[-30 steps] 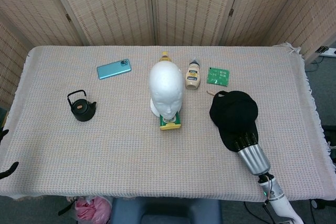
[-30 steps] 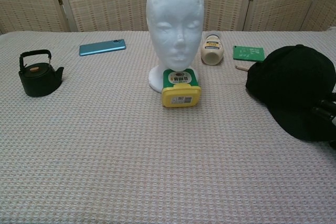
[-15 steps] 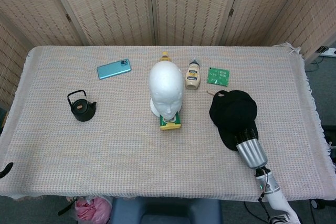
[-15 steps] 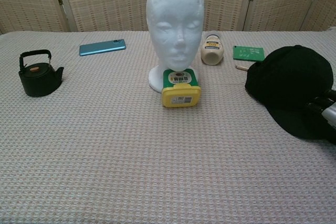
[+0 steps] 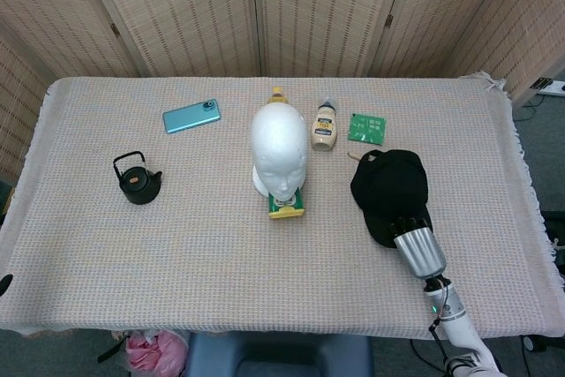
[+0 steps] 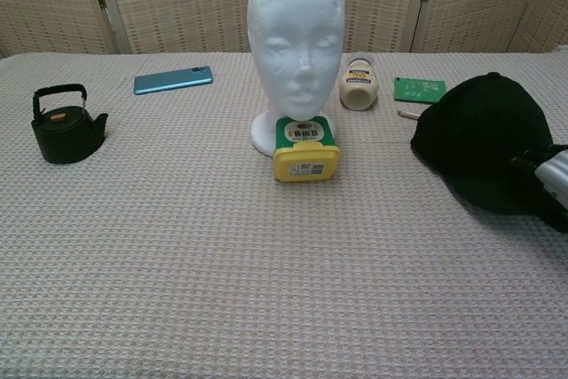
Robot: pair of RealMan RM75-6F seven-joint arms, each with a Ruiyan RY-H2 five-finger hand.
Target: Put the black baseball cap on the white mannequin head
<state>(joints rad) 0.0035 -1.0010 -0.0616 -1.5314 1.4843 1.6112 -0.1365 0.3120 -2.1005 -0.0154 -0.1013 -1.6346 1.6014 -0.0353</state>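
The black baseball cap (image 5: 391,190) lies right of the white mannequin head (image 5: 279,149), which stands upright at the table's middle. My right hand (image 5: 410,223) grips the cap's brim at its near end, dark fingers laid over the brim, with the silver forearm trailing toward the table's front edge. In the chest view the cap (image 6: 479,139) sits at the far right with its brim raised off the cloth, and the right hand (image 6: 543,177) holds it at the frame edge. Only a dark tip of my left hand (image 5: 3,283) shows at the left edge.
A yellow-and-green tub (image 5: 287,204) stands right in front of the mannequin's base. Behind it are a sauce bottle (image 5: 325,126) and a green packet (image 5: 366,128). A teal phone (image 5: 191,116) and a black kettle (image 5: 137,181) sit to the left.
The right hand has pushed in along the brim, and the cap has shifted slightly left with its brim lifting. The left hand has slid almost out of view.
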